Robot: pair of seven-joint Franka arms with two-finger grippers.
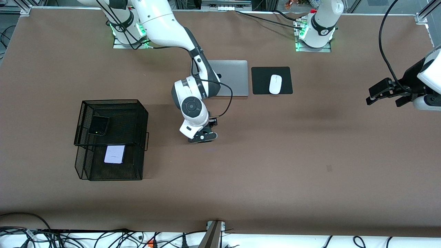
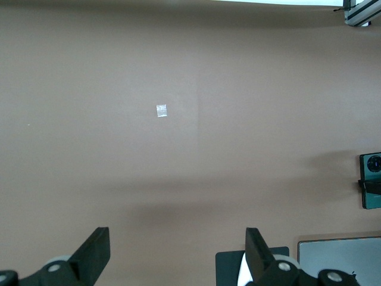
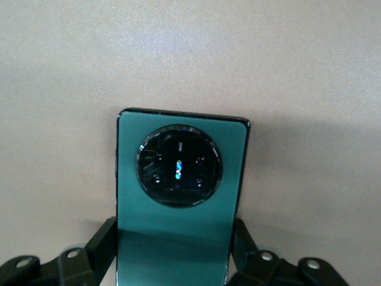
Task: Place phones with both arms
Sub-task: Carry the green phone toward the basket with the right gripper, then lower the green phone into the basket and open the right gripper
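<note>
Front view hides green phone (image 3: 178, 196) under right gripper (image 1: 203, 137), fingers pinching it

Matt brown cloth-like tabletop (image 1: 275, 165), barely a sheen. Long dark green slab phone (image 3: 178, 196): smooth satin back, glossy glass camera ring. Black wire-mesh metal basket (image 1: 137, 113). Brushed silver metal laptop (image 1: 234, 74), glossy white plastic mouse (image 1: 275, 84) on a matt black mat (image 1: 262, 74).

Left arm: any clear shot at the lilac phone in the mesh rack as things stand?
Probably not. The left gripper hangs open at its own table end; the lilac phone lies in the mesh rack at the right arm's end, with the right gripper between.
</note>
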